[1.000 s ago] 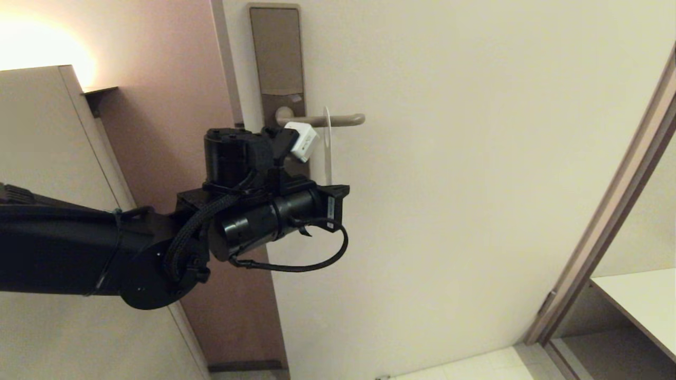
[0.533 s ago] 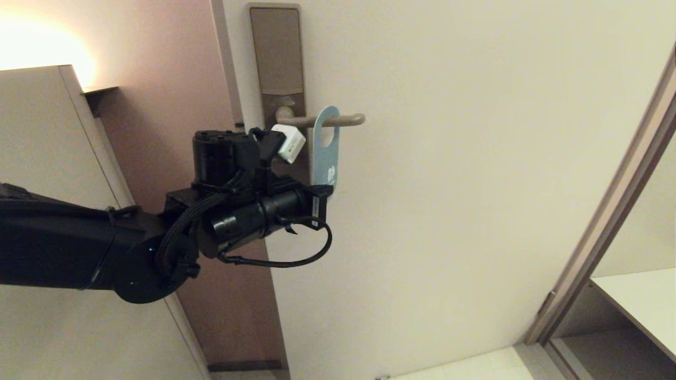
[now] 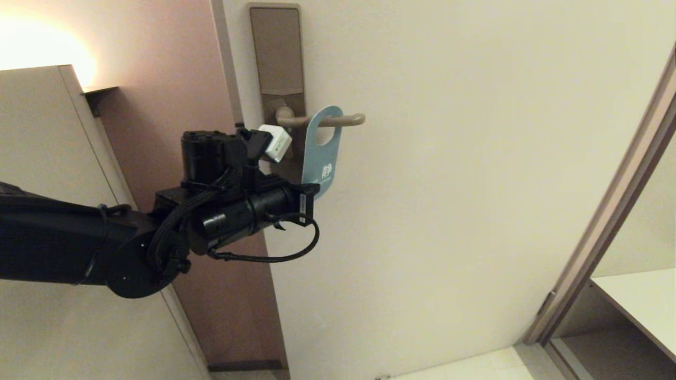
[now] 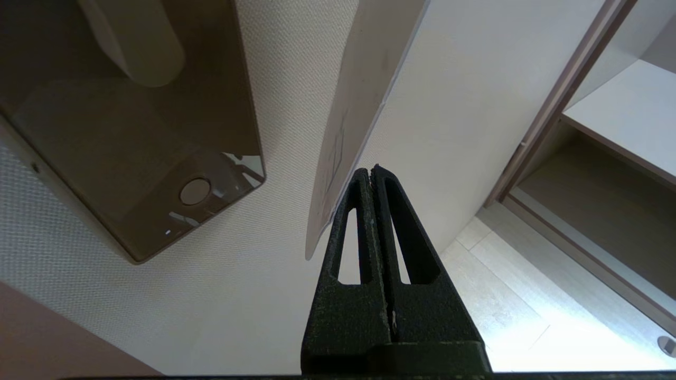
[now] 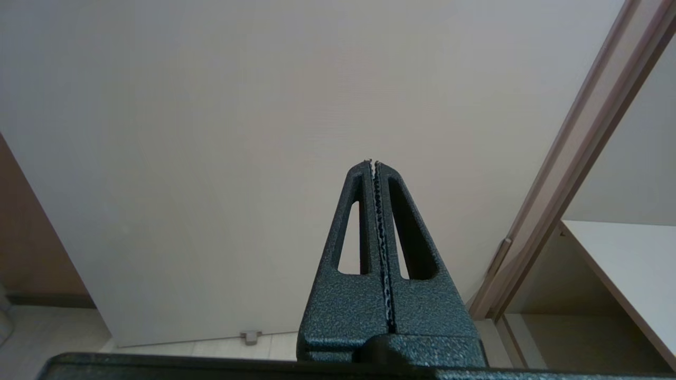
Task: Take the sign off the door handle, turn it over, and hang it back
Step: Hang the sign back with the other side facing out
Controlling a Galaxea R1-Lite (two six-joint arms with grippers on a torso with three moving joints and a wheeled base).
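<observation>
The left hand (image 3: 317, 186) sits a little left of the centre of the head view, at the end of a black arm that reaches in from the left edge. Its two black fingers (image 4: 353, 232) are pressed together with no gap, the tips pushing against the lower part of the sign (image 3: 320, 153). In the left wrist view the card runs edge-on up from the fingertips toward the top of the frame, its pale face turned to the camera.

In the head view the sign shows its teal side with white lettering near the bottom. It hangs by its oval hole on the door handle (image 3: 346, 120), in the upper middle of the frame, and leans slightly, its lower end pushed left by the hand. The handle is a slim horizontal lever on a tall narrow backplate (image 3: 275, 53) fixed to a cream door (image 3: 475, 184).

The right hand (image 5: 373, 164) shows only in its own wrist view, fingers closed tight on nothing, pointing at the plain door. A door frame (image 3: 607, 221) and a pale shelf (image 3: 644, 301) lie at the right of the head view.
</observation>
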